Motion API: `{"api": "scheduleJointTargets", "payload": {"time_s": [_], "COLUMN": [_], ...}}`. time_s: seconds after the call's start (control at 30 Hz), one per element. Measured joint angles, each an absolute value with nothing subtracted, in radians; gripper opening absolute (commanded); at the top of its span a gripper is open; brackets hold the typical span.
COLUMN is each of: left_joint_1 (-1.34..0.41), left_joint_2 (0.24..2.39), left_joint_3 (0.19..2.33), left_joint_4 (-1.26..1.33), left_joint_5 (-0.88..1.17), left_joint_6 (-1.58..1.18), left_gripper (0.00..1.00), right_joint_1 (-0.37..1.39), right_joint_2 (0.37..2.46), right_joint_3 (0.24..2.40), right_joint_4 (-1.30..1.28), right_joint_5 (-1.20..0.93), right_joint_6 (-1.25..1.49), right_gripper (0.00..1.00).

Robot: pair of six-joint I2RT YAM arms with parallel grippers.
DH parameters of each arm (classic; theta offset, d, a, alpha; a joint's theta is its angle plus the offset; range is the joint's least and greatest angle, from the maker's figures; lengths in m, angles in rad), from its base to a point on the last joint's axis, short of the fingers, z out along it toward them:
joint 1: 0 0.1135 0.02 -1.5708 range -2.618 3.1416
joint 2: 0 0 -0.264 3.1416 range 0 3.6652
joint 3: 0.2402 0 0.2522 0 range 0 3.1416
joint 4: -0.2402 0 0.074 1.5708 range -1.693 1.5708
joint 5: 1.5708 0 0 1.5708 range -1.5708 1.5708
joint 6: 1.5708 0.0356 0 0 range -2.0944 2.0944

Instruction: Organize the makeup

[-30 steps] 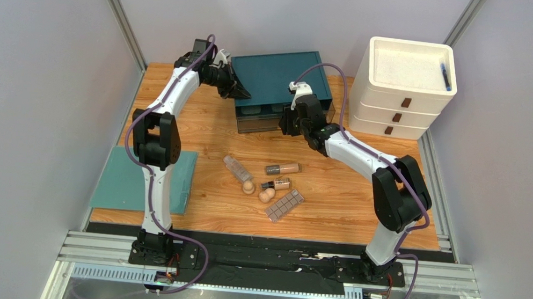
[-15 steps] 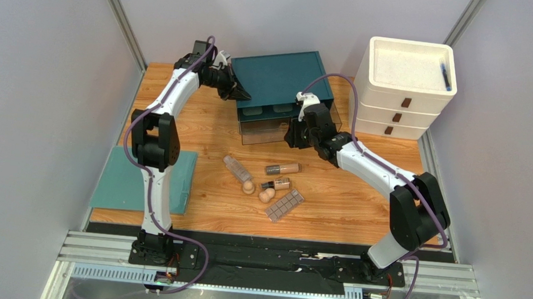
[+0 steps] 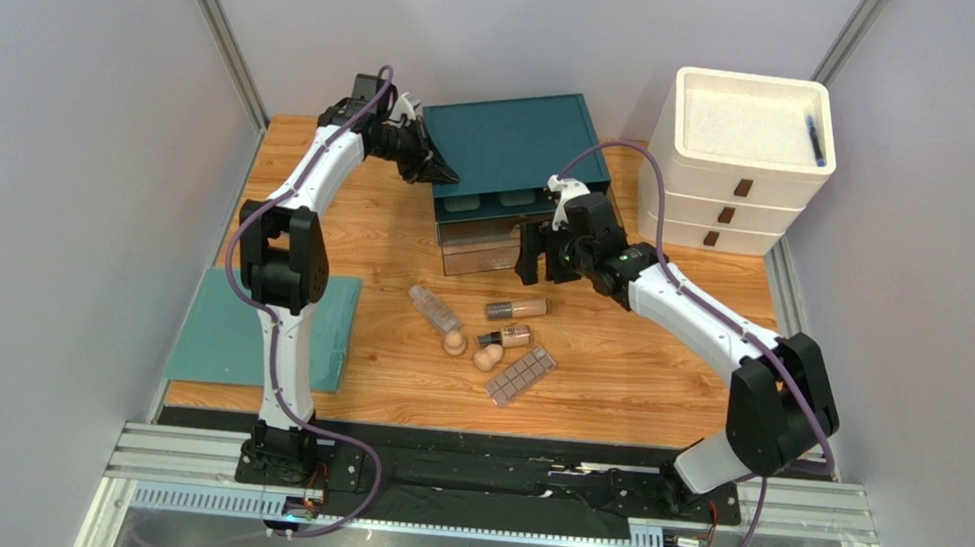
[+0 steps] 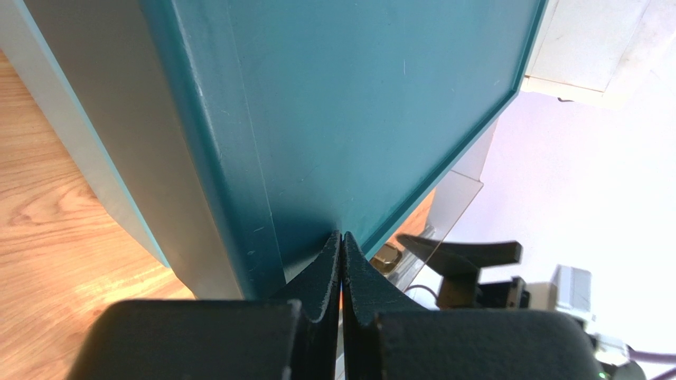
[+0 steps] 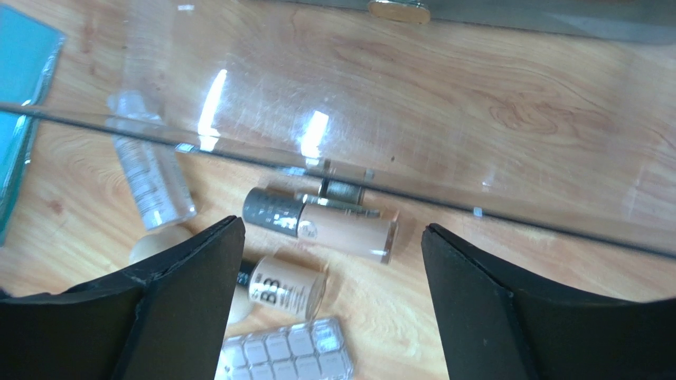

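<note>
Centre of top view, on bare wood table (image 3: pixel 653 375): makeup, 6 pcs, all loose in one tight cluster. 1 clear bottle (image 3: pixel 434 309) lying on its side, slanting down-right. 2 tubes, both lying flat: upper (image 3: pixel 516 309), lower (image 3: pixel 505 338). 2 sponges: one (image 3: pixel 454 342) just beside bottle's lower end, other (image 3: pixel 488 357) below-left of lower tube. 1 palette (image 3: pixel 522 375) flat at cluster's lower right, near 2nd sponge.

Just above cluster: 1 clear drawer (image 3: pixel 475 250) standing out from front of 1 teal box (image 3: pixel 515 140).

R claw (image 3: pixel 543 254) at middle of drawer's front, jaws spread wide, gripping nothing; can't tell if touching drawer.

L claw (image 4: pixel 341 245) at box's front-left corner, jaws pressed together, tips against the rim.

Upper right: 1 white drawer unit (image 3: pixel 718 193), 3 drawers, w/ 1 blue pen (image 3: pixel 818 140) in its top tray.

Lower left: 1 teal mat (image 3: pixel 224 333) flat on table edge.
</note>
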State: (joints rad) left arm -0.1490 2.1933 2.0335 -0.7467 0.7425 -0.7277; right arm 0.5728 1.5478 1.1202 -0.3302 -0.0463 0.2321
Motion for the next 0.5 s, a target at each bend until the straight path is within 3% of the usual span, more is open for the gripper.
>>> {"api": "scheduleJointTargets", "payload": {"time_s": [0.5], "left_joint_1": [-0.149], "left_joint_2": [2.184], "left_joint_3": [2.048], "left_joint_4": [-0.809], "left_joint_5": [0.735], "left_joint_6": [-0.651], "left_gripper": [0.00], "right_joint_1": [0.595], "right_joint_2": [1.318], "right_joint_3": [0.969], "right_joint_4": [-0.482], "right_joint_5": [-0.105], "right_joint_6": [0.197], "right_gripper": [0.84]}}
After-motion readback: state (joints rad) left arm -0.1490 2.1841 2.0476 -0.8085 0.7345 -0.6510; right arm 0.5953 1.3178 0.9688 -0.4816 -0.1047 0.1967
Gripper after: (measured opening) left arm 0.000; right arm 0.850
